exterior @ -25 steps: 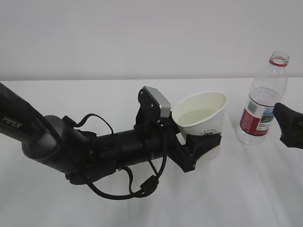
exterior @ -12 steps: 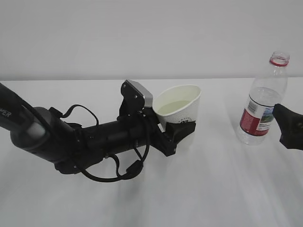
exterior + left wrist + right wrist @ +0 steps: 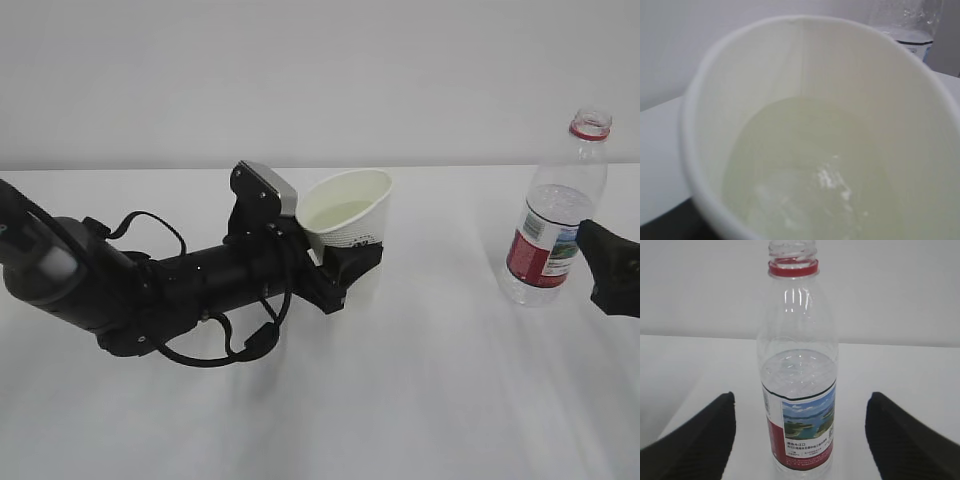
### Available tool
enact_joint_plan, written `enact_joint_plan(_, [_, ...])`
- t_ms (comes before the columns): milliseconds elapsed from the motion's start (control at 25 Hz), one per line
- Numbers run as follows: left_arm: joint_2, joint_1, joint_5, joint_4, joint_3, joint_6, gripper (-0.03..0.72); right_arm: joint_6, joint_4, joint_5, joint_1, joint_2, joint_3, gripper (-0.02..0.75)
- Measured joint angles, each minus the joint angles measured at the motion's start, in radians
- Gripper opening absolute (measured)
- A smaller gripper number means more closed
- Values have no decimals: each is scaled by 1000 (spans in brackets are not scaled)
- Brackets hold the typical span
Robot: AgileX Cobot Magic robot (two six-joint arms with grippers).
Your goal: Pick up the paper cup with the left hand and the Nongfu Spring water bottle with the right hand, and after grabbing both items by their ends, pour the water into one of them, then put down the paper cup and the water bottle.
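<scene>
the left hand (image 3: 345, 270) holds the paper cup (image 3: 348, 215). its black fingers sit on both sides of the cup's lower half and press on it. the cup leans a bit, with its open top tipped toward the arm and up. it is hard to tell if the cup's bottom touches the table (image 3: 420, 400) or is just above it. inside the cup is the water (image 3: 810, 170), pale and clear, filling the lower part. in the left wrist view the cup's white rim fills almost the whole picture, and the water has small bright spots on it.

the right hand (image 3: 800, 437) is wide open. its two black fingers (image 3: 695, 432) stand far apart, one on each side of the nongfu spring water bottle (image 3: 796, 375), and do not touch it. the bottle stands straight up on the table between them, a little farther out than the fingertips. it has no cap, a red ring at the neck, and a red and white label with a lake picture. water reaches about halfway up.

the cup and the bottle are well apart, cup near the middle, bottle at the far right.
</scene>
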Motion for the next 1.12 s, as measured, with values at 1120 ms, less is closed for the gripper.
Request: enact_joint_plan(1120, [-84, 180, -78, -382, 311, 185, 492, -2, -2, 3, 0, 0, 0, 606])
